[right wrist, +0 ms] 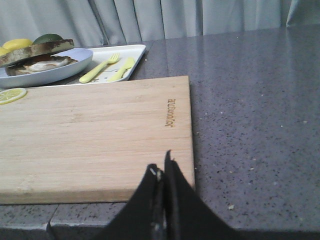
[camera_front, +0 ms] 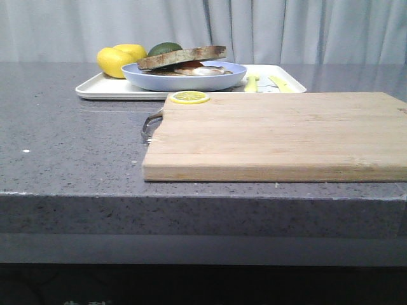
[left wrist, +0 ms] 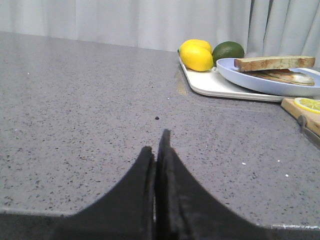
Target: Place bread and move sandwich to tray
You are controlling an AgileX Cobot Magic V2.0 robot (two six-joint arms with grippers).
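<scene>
With both the left end effector point(left wrist: 156, 150) and right end effector point(right wrist: 162, 175) pressed together and empty, the bread point(camera_front: 181, 56) tops the sandwich point(camera_front: 191, 70) on the tray point(camera_front: 105, 89) at the bench's far edge, tilted enough that a jolt might slide it off.

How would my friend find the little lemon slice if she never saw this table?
Look for the big wooden cutting board on the grey counter. On its back left corner, nearest the white tray, lies the lemon slice. It is flat, round and thin, unlike the two whole lemons on the tray.
</scene>
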